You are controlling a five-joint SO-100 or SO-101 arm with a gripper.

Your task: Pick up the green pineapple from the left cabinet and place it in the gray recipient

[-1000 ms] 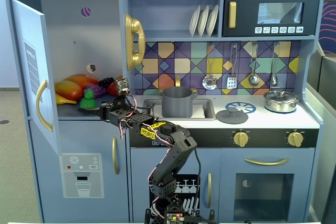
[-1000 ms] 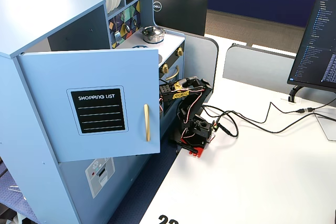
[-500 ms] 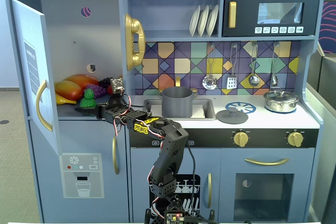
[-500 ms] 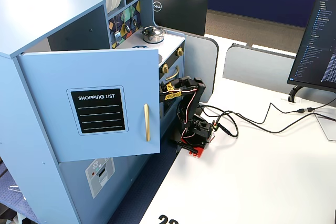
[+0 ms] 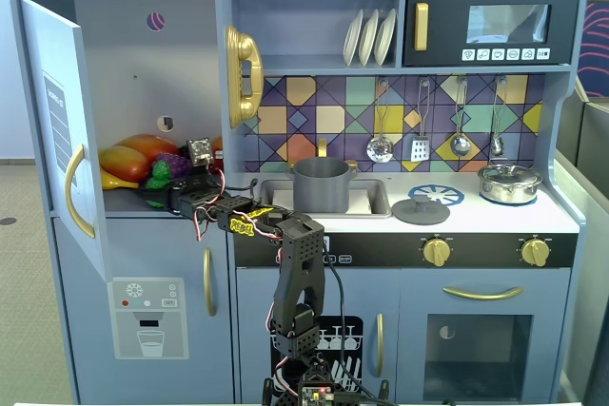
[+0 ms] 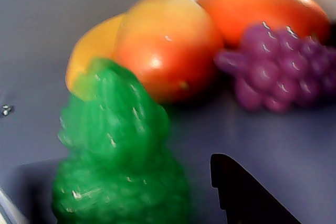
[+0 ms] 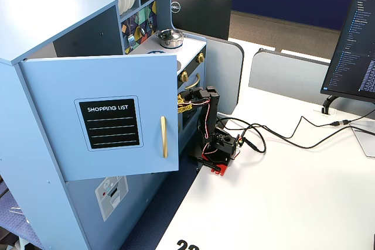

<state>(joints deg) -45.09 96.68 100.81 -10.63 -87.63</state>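
Note:
The green pineapple [image 5: 159,171] stands upright on the shelf of the left cabinet [image 5: 133,64], whose door [image 5: 52,121] hangs open. My gripper [image 5: 160,189] has reached inside the cabinet and is open around the fruit. The wrist view shows the pineapple [image 6: 118,156] close up between the jaws. One black fingertip [image 6: 239,192] stands a small gap to its right; the other finger barely shows at the lower left edge. The gray recipient [image 5: 321,184] sits in the sink to the right of the cabinet. In a fixed view from the side, the door [image 7: 99,115] hides the gripper and fruit.
Behind the pineapple lie an orange-yellow mango [image 6: 163,45], a second orange fruit [image 6: 262,3] and purple grapes [image 6: 278,72]. On the counter are a flat lid [image 5: 421,208] and a silver pot [image 5: 509,181]. A gold phone [image 5: 243,73] hangs on the cabinet's right wall.
The arm has stretched further left into the cabinet and its upper link now stands nearly upright. The gripper has closed in on the pineapple, which has not moved.

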